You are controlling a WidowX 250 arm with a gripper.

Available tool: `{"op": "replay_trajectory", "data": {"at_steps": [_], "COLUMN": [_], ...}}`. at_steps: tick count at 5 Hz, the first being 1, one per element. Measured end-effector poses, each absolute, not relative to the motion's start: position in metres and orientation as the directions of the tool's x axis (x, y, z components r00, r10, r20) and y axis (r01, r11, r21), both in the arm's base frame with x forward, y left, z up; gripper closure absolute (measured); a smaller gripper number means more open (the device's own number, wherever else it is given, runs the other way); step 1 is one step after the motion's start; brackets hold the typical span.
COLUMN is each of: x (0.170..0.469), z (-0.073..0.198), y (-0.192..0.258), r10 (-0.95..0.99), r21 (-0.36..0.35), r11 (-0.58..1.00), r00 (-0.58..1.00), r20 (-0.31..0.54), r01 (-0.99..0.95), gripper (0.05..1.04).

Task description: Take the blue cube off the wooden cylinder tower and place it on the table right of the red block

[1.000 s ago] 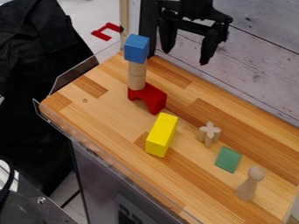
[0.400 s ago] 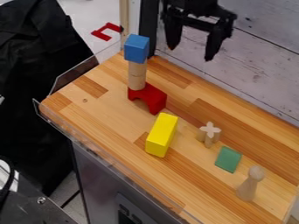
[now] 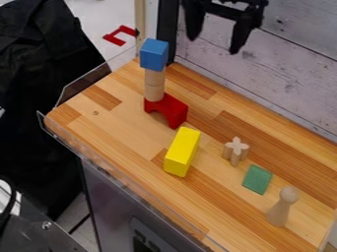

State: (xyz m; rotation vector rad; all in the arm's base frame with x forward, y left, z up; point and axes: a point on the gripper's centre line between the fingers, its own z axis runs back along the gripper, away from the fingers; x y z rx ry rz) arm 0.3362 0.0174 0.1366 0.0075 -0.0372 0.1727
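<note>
Raised slightly since earlier, the gripper point(image 3: 213, 46) hangs wide apart, empty (between grasps, apparently); any pick would call for descending clear of the blue cube point(image 3: 153, 55).

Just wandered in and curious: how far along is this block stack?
Stacked already: blue cube on pale wooden column on red arched block. The open black hand holds nothing. Perhaps left: yellow oblong block, green block, wooden cross-shaped piece and wooden peg figure, all off the stack.

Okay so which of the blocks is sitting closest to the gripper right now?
The blue block, on top of the wooden cylinders; the red and yellow ones sit lower.
</note>
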Motion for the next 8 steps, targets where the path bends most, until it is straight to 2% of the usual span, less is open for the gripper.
{"op": "replay_trajectory", "data": {"at_steps": [1, 3, 5, 8], "x": [0.324, 0.315, 0.314, 0.315], "z": [0.145, 0.146, 0.13, 0.11], "y": [0.046, 0.074, 0.077, 0.074], "r10": [0.257, 0.336, 0.335, 0.32], "r21": [0.019, -0.001, -0.035, -0.041], "r11": [0.966, 0.942, 0.941, 0.944], "r00": [0.966, 0.942, 0.94, 0.937], "r20": [0.009, -0.014, -0.067, -0.138], "r01": [-0.257, -0.336, -0.337, -0.328], "gripper": [0.083, 0.083, 0.083, 0.083]}}
